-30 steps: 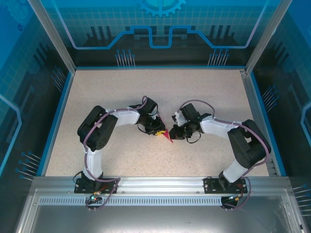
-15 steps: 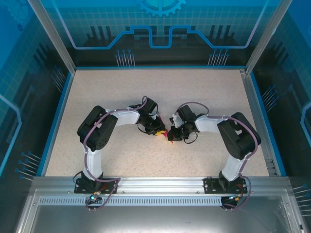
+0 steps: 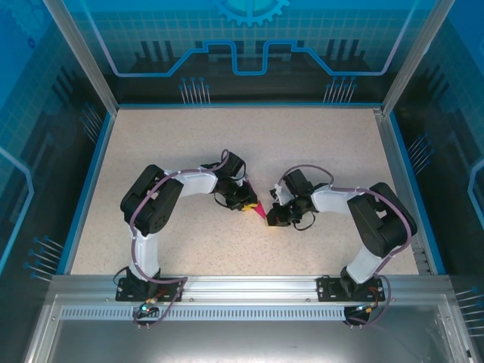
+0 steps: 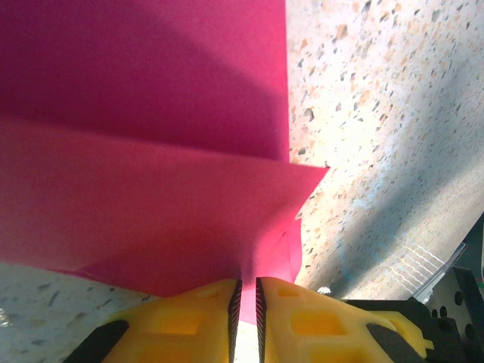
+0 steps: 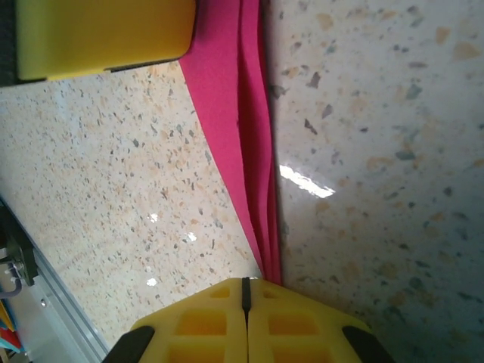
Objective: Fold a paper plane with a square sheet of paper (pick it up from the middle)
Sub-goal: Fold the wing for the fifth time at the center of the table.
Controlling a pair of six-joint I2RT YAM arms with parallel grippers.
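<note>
Centrally, gripped at one end: narrow pointed magenta-pink paper plane [image 3: 259, 212], wider end in closed jaws of left gripper [image 3: 246, 204], tip at those of right gripper [image 3: 270, 219]; open speckled tabletop [image 3: 189, 144] all round; layered fold edges plain from wrist views.

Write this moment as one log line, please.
left gripper: shut on folded pink paper | right gripper: shut at paper's tip | paper: on table

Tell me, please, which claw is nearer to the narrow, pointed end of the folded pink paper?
Right. The folded pink paper tapers to its tip right at the right claw, whose fingers are closed. The left claw clamps the wider end, farther from the tip.
</note>
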